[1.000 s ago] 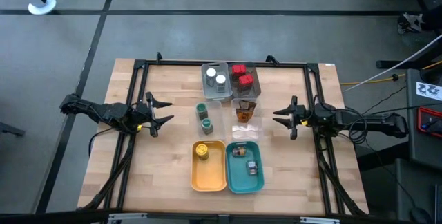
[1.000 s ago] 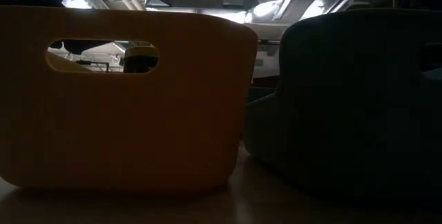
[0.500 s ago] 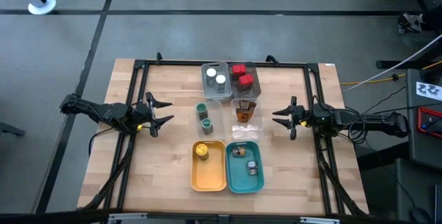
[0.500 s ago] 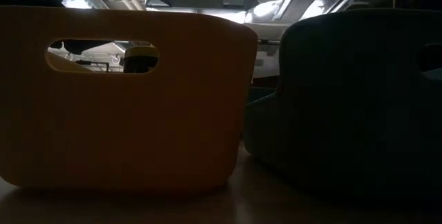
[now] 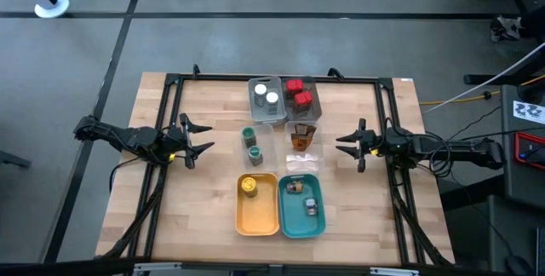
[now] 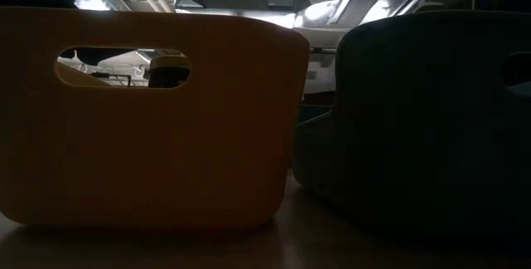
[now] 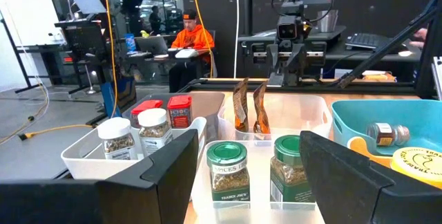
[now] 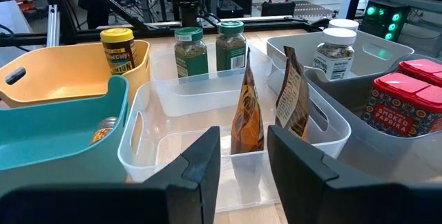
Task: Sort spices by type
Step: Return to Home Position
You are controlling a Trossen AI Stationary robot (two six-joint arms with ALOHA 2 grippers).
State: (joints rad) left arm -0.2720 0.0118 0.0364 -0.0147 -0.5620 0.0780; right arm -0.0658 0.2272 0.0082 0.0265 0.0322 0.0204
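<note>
The spices stand sorted in trays mid-table. Two white-lidded jars [image 5: 266,95] share a grey tray, red tins [image 5: 298,93] fill the grey tray beside it. Two green-lidded jars [image 7: 257,170] stand in a clear tray, and brown packets [image 8: 269,106] lean upright in another. A yellow jar [image 5: 249,186] sits in the yellow tray [image 5: 264,216], and small jars [image 5: 303,198] lie in the teal tray [image 5: 294,223]. My left gripper [image 5: 207,137] hovers open at the table's left, pointing at the trays. My right gripper [image 5: 342,144] hovers open at the right, its fingers bare.
The packet tray lies next to the teal tray. A black frame [image 5: 170,89] borders the table. In the low view the yellow tray's wall [image 6: 149,136] and the teal tray's wall [image 6: 423,119] block the sight. A person [image 7: 190,37] sits beyond the table.
</note>
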